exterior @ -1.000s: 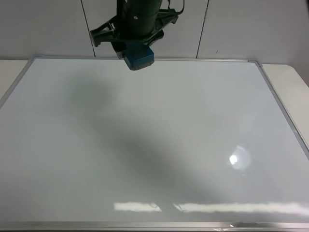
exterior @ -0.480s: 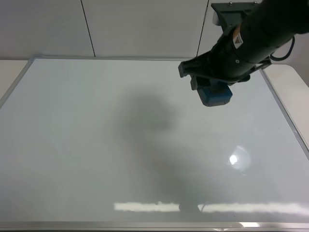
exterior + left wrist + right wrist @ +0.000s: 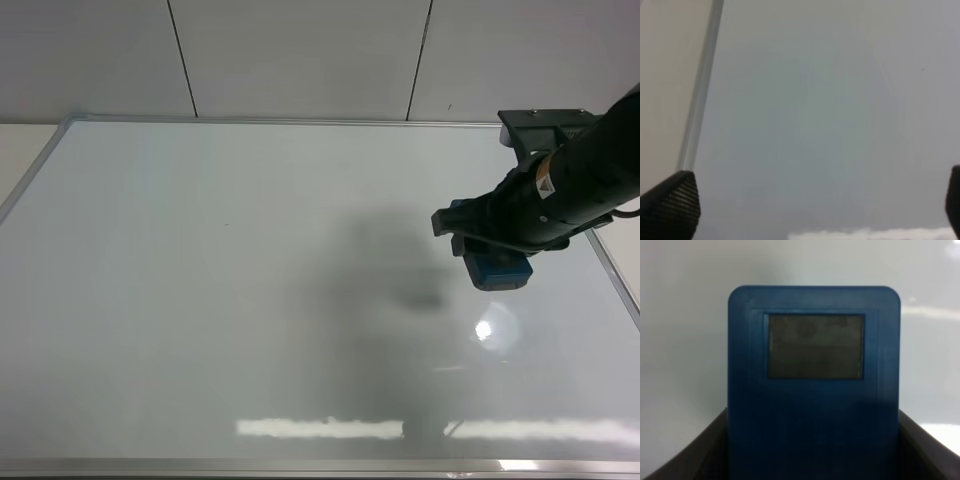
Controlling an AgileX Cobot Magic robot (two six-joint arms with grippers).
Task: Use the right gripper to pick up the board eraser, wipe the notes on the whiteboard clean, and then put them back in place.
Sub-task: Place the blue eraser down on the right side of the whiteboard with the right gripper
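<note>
Exterior high view: the black two-jaw right gripper [image 3: 492, 258] on its dark arm is clamped on the small blue rectangular board eraser [image 3: 498, 269], over the right side of the large glossy silver-framed whiteboard [image 3: 250, 300]. Left wrist view: the left gripper [image 3: 815, 202] has its textured black fingertips [image 3: 671, 202] spread wide apart above the board.

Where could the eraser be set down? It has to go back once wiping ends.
Nearly all of the whiteboard is bare, from its left frame across to the right gripper. The one busy spot is the right side, where that gripper holds the board eraser close to the right frame. No notes show.
</note>
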